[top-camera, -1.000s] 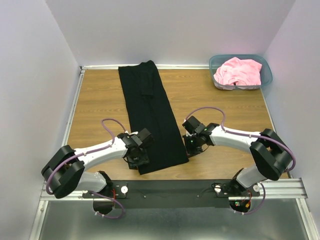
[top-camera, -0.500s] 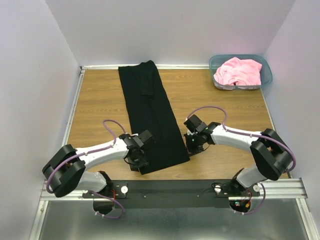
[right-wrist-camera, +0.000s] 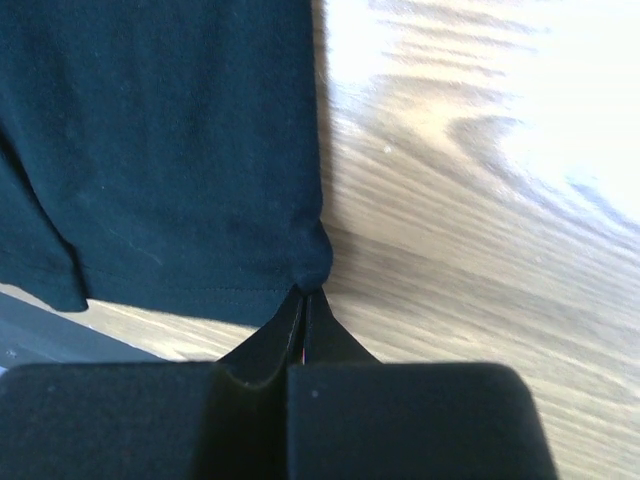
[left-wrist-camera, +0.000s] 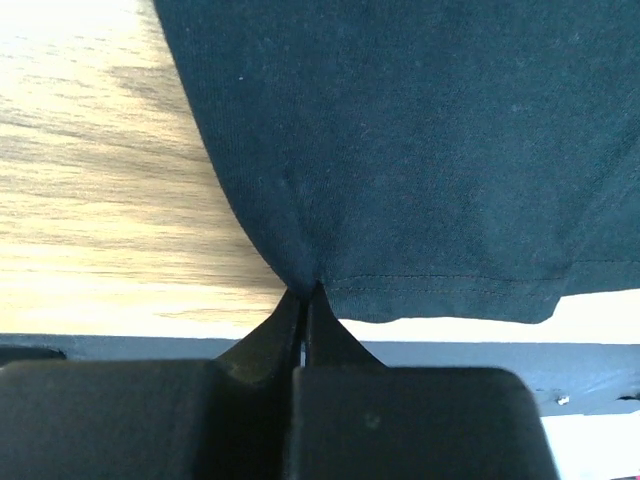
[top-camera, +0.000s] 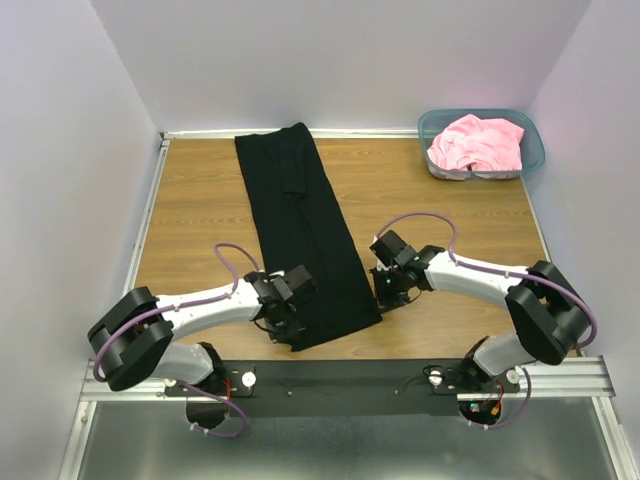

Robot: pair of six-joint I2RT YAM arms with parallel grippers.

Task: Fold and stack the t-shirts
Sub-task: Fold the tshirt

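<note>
Two pinches logged: your left gripper (left-wrist-camera: 305, 292) is clamped on the lower-left hem corner of the black t-shirt (top-camera: 305, 235), and your right gripper (right-wrist-camera: 305, 292) on the lower-right corner, with cloth puckering into each closed tip. Judged light and limp, so it will sag between holds; the corners look like the right grip if you keep them level. The shirt lies as a long folded strip from lower centre to top centre-left of the overhead view. The pink t-shirt (top-camera: 478, 143) sits crumpled in the bin (top-camera: 535, 155), upper right.

black t-shirt (top-camera: 305, 240) plain; light pink t-shirt (top-camera: 478, 142) plain; bin (top-camera: 536, 152) teal translucent; table (top-camera: 200, 220) brown woodgrain
</note>
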